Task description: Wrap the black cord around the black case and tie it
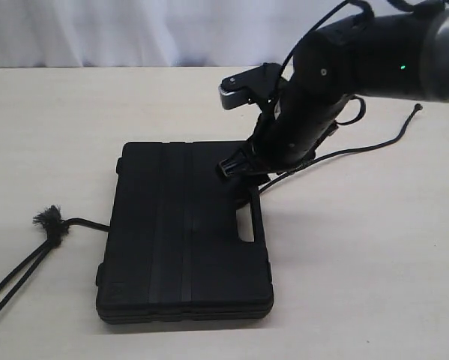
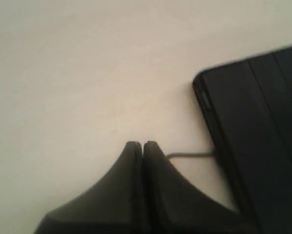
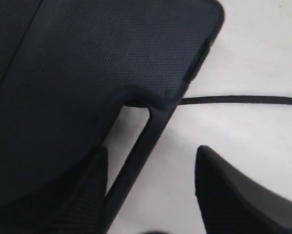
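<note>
So, ext / case (image 1: 187, 232): flat on table (image 1: 59, 112), mid-scene, handle slot (image 1: 246, 229) toward R side.
Ext / cord (image 1: 85, 223): knot (image 1: 50, 217) on table just L of case; runs under case, out again at R side, trailing off to far R; two more strands from knot off lower-L edge. No wrap, no tie yet.
Ext / R gripper (image 1: 237, 166): down at case corner farthest from cam, by handle end; prob. there for cord exit right beside.
Ext / L gripper: not in shot.
L wrist / L gripper (image 2: 142, 144): fingers (image 2: 131, 185) pressed together, nothing seen betw. them; off to side of case, on the move.
L wrist / cord (image 2: 192, 155): thin bit visible from behind tips to case edge; contact w/ tips: can't tell.
R wrist / R gripper (image 3: 152, 151): fingers (image 3: 223, 185) spread, one on case side of handle bar (image 3: 136, 161), other on table side, no contact seen; spread prob. for grabbing bar or dipping to cord, a guess.
R wrist / cord (image 3: 238, 100): out from under case corner, straight across table, near R gripper but apart.
Next need: free end brought up over lid; risk = case sliding on cord under pull.
</note>
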Available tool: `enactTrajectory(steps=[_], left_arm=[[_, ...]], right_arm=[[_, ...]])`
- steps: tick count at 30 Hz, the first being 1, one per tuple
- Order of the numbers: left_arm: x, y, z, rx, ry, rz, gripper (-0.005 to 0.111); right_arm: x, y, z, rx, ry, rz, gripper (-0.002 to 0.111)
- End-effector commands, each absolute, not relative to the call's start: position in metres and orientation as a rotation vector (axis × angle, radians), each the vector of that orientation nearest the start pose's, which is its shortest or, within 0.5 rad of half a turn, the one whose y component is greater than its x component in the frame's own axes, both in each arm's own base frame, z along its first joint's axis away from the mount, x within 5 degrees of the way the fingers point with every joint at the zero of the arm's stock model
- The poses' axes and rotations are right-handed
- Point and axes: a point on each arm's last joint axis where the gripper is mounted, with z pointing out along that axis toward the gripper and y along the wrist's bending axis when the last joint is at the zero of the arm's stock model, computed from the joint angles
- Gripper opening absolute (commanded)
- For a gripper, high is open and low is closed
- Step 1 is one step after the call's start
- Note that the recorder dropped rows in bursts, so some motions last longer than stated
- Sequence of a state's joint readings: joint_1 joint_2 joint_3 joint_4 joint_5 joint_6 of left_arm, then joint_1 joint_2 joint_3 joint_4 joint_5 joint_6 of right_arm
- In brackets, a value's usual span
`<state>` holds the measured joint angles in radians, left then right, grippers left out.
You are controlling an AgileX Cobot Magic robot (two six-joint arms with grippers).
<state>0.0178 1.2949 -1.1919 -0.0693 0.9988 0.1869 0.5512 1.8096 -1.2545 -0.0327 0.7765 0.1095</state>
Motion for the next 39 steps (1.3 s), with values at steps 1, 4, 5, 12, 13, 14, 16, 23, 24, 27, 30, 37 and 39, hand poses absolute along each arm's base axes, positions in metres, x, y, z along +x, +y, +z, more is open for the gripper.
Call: enactTrajectory(steps=[1, 4, 5, 12, 13, 14, 16, 23, 24, 27, 30, 37, 39], left_arm=[[0.276, -0.028, 0.320, 0.476, 2.659, -0.047, 0.009], [0.281, -0.047, 0.310, 0.645, 2.650, -0.045, 0.023], [0.282, -0.052, 0.307, 0.685, 2.641, -0.034, 0.029], [0.291, -0.067, 0.295, 0.809, 2.608, 0.048, 0.049], [0.293, -0.067, 0.292, 0.811, 2.616, 0.048, 0.049], [0.295, -0.068, 0.289, 0.816, 2.624, 0.047, 0.049], [0.297, -0.068, 0.285, 0.823, 2.638, 0.051, 0.049], [0.304, -0.069, 0.281, 0.824, 2.608, 0.064, 0.049], [0.304, -0.069, 0.281, 0.822, 2.604, 0.064, 0.049], [0.304, -0.069, 0.281, 0.822, 2.604, 0.064, 0.049], [0.304, -0.069, 0.281, 0.822, 2.604, 0.064, 0.049], [0.304, -0.069, 0.281, 0.821, 2.604, 0.062, 0.048], [0.304, -0.070, 0.281, 0.844, 2.597, 0.062, 0.048]], right_arm=[[0.320, 0.197, 0.185, -0.618, 2.774, 0.140, 0.054], [0.324, 0.199, 0.166, -0.627, 2.803, 0.125, 0.054], [0.325, 0.200, 0.160, -0.635, 2.813, 0.113, 0.054], [0.331, 0.202, 0.131, -0.568, 2.860, 0.109, 0.054], [0.331, 0.202, 0.128, -0.569, 2.861, 0.108, 0.054], [0.332, 0.202, 0.127, -0.561, 2.857, 0.112, 0.052], [0.333, 0.203, 0.126, -0.560, 2.850, 0.116, 0.042], [0.335, 0.205, 0.135, -0.502, 2.810, 0.151, 0.005], [0.336, 0.205, 0.137, -0.480, 2.805, 0.159, 0.005], [0.336, 0.206, 0.149, -0.453, 2.768, 0.191, 0.005], [0.338, 0.201, 0.170, -0.400, 2.712, 0.219, 0.005], [0.348, 0.160, 0.224, -0.151, 2.598, 0.266, 0.005], [0.350, 0.144, 0.236, -0.096, 2.577, 0.258, 0.005]])
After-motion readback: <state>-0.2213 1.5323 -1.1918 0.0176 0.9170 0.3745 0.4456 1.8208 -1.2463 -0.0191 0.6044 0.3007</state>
